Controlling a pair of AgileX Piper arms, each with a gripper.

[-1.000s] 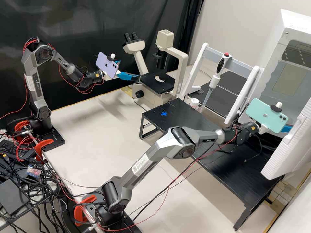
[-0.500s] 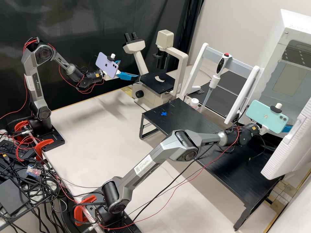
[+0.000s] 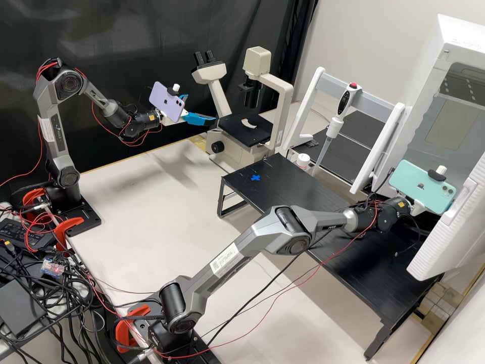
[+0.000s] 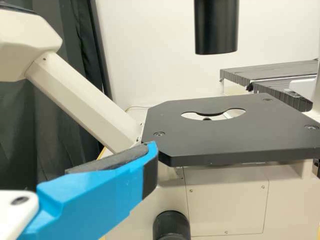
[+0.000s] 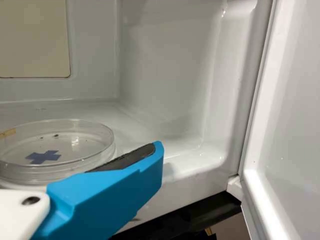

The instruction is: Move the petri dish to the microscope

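Note:
In the high view my left gripper [image 3: 202, 108] hangs open beside the microscope [image 3: 217, 88]. The left wrist view shows one blue finger of the left gripper [image 4: 107, 192] close to the black microscope stage [image 4: 200, 135]. Behind the teal phone, my right gripper [image 3: 417, 207] is at the white chamber's opening. Inside the chamber, the clear petri dish [image 5: 75, 145] lies on the floor, with a blue cross showing through it. One finger of the right gripper [image 5: 107, 192] stands in front of the dish, partly covering its edge; contact cannot be told.
The white chamber [image 3: 444, 40] has its door [image 3: 449, 227] swung open beside the right gripper. Below the right arm stands a black raised table [image 3: 313, 192] with a blue cross. A pipette [image 3: 336, 121] hangs on a white-legged stand, with a small white-capped bottle [image 3: 303, 161] nearby.
The right arm has stretched farther toward the chamber, and its phone and wrist have shifted right and slightly down in the high view. The left arm has kept still.

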